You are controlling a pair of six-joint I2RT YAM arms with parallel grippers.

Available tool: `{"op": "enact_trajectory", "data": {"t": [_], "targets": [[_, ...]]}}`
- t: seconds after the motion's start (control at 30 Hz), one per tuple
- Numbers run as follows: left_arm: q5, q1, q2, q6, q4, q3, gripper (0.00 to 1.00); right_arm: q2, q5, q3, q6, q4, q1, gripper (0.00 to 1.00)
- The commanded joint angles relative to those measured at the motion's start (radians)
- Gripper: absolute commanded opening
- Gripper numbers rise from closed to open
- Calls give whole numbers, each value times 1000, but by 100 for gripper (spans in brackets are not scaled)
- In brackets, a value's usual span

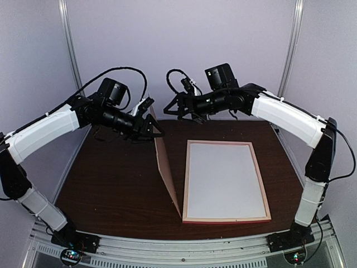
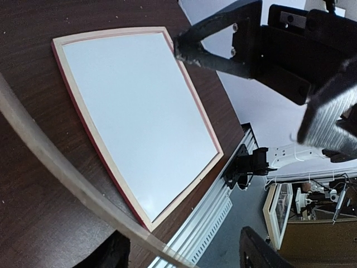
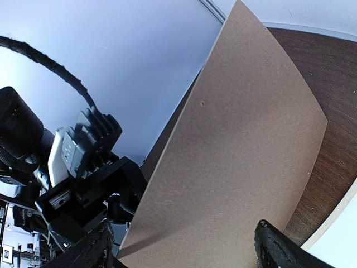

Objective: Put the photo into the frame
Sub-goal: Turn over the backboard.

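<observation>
The frame (image 1: pixel 262 178) lies face down on the table (image 1: pixel 111 178) in front of the right arm. Its pale back is up and a thin pink line shows along its edge, which leaves it open for loading from behind. A white sheet (image 1: pixel 223 178) fills its opening from rail to rail. This may be the photo lying with its plain back up, but no printed side shows, so it could equally be a mat.

Just to the left of the frame, the brown backing board (image 1: pixel 167 167) stands on its long edge, apparently lifted clear so the opening stays reachable. The left gripper (image 1: pixel 149 120) straddles the board's far top corner. In the left wrist view its fingers (image 2: pixel 109 254) sit well apart, so it seems to steady the board rather than clamp it.

The right gripper (image 1: pixel 177 109) hovers near that same corner, spread wide and holding nothing. It looks placed to take over the board or guide it down.
</observation>
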Motion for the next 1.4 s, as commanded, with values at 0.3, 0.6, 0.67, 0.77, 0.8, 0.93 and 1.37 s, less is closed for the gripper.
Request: {"op": "enact_trajectory", "data": {"t": [0.3, 0.6, 0.67, 0.77, 0.8, 0.93, 1.37], "targets": [[87, -14, 75, 0, 170, 81, 80, 46, -31, 63, 13, -69, -22, 85], [133, -31, 126, 34, 170, 102, 84, 51, -17, 91, -14, -133, -30, 84], [141, -37, 132, 45, 170, 114, 85, 52, -6, 98, -28, -157, -32, 83], [154, -46, 146, 61, 170, 127, 86, 52, 8, 108, -46, -190, -35, 81], [160, -49, 152, 65, 171, 131, 87, 51, 12, 112, -52, -200, -37, 80], [180, -63, 181, 70, 175, 151, 90, 48, 28, 120, -71, -235, -43, 78], [153, -74, 186, 90, 139, 150, 94, 12, 155, 104, -182, -404, -79, 43]]}}
